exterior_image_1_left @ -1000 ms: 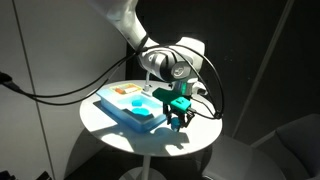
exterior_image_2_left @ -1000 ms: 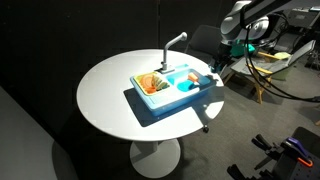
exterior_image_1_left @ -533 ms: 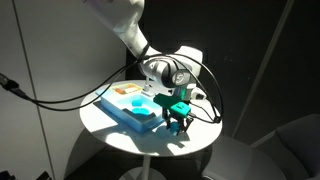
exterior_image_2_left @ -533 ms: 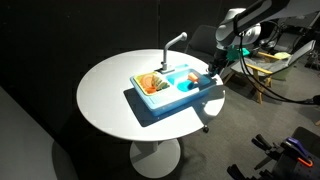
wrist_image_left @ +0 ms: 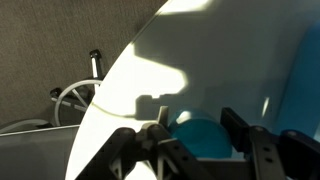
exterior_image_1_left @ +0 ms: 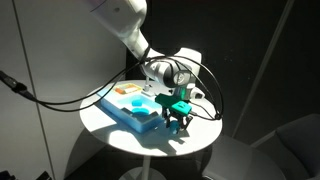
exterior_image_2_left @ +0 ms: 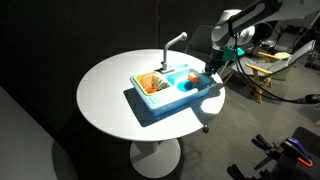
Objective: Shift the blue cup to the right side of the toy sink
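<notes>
The blue cup (wrist_image_left: 205,136) sits between my gripper's (wrist_image_left: 196,140) two fingers in the wrist view, and both fingers touch its sides. It hangs just above the white table. In both exterior views the gripper (exterior_image_1_left: 178,120) (exterior_image_2_left: 213,68) is low over the table, just past the end of the toy sink (exterior_image_1_left: 135,108) (exterior_image_2_left: 170,90) that lies away from its orange-and-white part (exterior_image_2_left: 150,82). The fingers hide only part of the cup in the first exterior view. A strip of the sink's light-blue edge (wrist_image_left: 306,90) shows at the right of the wrist view.
The round white table (exterior_image_1_left: 105,125) (exterior_image_2_left: 105,100) stands on a pedestal. The sink's white faucet (exterior_image_2_left: 174,40) rises at its far side. The table's edge lies close to the gripper. Cables hang from the arm (exterior_image_1_left: 205,95). A wheeled base (wrist_image_left: 75,100) stands on the floor below.
The gripper has come down a little toward the table beside the sink's end, with the cup still between its fingers. The sink has not moved.
</notes>
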Tool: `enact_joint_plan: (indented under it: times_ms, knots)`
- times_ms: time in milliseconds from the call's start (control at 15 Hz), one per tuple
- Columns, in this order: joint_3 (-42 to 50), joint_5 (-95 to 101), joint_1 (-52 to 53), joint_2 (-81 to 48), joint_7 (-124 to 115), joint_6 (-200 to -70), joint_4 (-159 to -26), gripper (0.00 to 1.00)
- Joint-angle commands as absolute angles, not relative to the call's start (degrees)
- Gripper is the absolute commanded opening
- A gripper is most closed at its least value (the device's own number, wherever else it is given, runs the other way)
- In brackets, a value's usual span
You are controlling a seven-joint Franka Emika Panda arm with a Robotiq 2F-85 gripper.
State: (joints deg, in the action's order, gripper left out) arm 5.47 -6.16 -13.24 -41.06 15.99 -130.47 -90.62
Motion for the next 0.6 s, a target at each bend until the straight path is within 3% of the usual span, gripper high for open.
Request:
enact_joint_plan:
  times_ms: [0,533]
  knots:
    - [4.1,-5.0,-14.7,-43.3,17.3,-127.9,-87.1,0.31]
    - [4.2,-4.4,-14.9,-45.3,17.5,-127.4,-86.2,0.31]
